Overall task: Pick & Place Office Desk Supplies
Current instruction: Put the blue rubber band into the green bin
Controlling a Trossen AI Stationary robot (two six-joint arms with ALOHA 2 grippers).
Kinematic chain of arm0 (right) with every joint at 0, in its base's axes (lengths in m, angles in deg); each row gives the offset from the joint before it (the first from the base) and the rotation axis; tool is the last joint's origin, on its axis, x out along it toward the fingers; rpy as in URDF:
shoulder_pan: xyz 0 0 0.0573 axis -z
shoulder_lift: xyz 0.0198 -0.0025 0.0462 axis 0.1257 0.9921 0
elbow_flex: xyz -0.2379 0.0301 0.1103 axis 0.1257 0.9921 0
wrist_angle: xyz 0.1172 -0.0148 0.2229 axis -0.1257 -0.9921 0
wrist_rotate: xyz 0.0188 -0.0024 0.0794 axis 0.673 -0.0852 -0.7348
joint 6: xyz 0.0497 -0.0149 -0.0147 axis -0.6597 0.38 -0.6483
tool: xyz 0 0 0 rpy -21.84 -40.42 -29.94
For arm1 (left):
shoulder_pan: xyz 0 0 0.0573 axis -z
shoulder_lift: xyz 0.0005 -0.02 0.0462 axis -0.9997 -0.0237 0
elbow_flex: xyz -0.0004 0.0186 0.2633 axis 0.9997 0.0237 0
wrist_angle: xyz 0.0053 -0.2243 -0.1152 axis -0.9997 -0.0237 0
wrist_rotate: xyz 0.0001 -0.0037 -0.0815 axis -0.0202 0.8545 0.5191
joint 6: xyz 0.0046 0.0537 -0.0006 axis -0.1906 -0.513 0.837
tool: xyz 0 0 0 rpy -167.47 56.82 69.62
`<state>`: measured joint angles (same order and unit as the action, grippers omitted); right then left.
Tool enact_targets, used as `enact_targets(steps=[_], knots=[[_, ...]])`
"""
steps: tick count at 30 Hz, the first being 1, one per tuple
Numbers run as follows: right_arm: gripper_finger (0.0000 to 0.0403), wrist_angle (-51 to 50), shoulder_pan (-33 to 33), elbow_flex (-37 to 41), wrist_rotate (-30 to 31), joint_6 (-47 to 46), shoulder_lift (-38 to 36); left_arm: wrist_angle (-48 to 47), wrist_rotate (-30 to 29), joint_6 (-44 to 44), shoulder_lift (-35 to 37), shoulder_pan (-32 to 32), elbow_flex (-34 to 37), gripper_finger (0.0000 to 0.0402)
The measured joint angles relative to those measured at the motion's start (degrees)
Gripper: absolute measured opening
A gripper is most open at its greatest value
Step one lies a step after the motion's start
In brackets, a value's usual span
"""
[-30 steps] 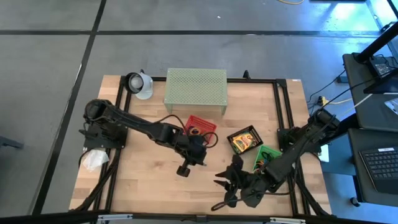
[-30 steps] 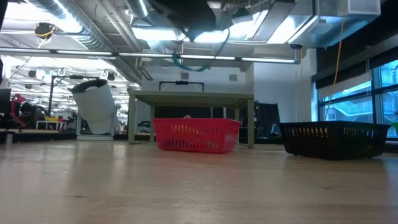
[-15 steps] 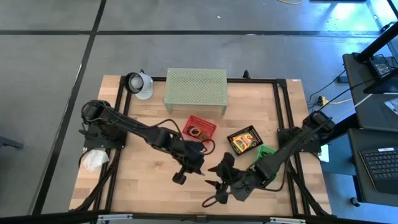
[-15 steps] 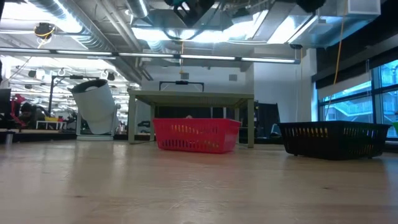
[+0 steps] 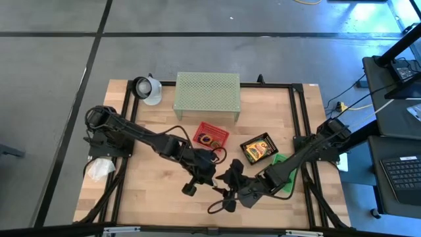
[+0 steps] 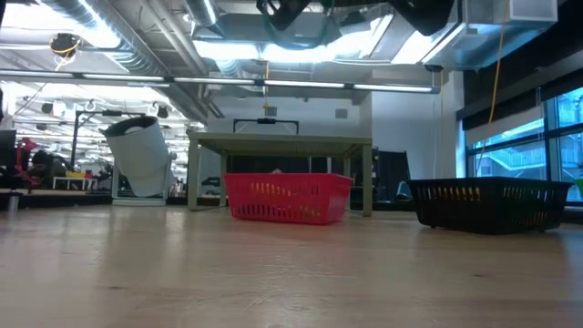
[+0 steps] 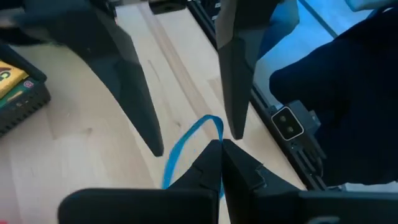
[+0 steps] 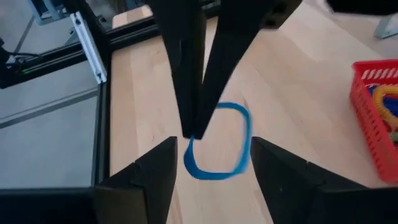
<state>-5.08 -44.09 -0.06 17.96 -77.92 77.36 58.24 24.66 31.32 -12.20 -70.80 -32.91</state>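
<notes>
High view first: we see the wooden table (image 5: pixel 151 178) with the pale green shelf (image 5: pixel 206 94) at its far edge, then a red basket (image 5: pixel 212 135) and a black tray (image 5: pixel 258 147) holding yellow-and-green boxes, with a green tray (image 5: pixel 284 172) partly under our right arm. Both arms meet over the near middle of the table. Our left gripper (image 7: pixel 221 146) is pinched closed on a blue loop (image 8: pixel 217 142), which hangs from its tips above bare wood. Our right gripper (image 8: pixel 211 155) faces it with its jaws spread wide on either side of the loop, touching nothing yet.

We judge this a hand-over in the air. The loop looks like a thin elastic band: very light, soft, and likely to sag, twist or spring when released. The best hold seems to be across one strand on the free lower side, well away from the left fingertips, closing fully, since so thin a band can slip through a loose pinch.
</notes>
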Motion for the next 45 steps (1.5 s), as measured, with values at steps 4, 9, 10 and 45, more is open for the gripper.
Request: enact_targets(steps=[4, 9, 10, 45], knots=[[0.0201, 0.1, 0.6, 0.0, -1.6, 0.0, 0.4, 0.7, 0.3, 0.0, 0.0, 0.0, 0.0, 0.0002], [0.0188, 0.2, 0.8, 0.0, -1.2, 0.2, 0.4, 1.2, 2.1, 0.0, 0.0, 0.0, 0.0, 0.0002], [0.0181, 0.2, 0.9, 0.0, -1.2, 0.2, 0.4, 1.2, 2.1, 0.0, 0.0, 0.0, 0.0, 0.0002], [0.0002, 1.2, 0.8, 0.0, -6.6, -0.2, 0.4, 1.1, 2.2, 2.2, 0.9, -0.1, 0.0, 0.0002]])
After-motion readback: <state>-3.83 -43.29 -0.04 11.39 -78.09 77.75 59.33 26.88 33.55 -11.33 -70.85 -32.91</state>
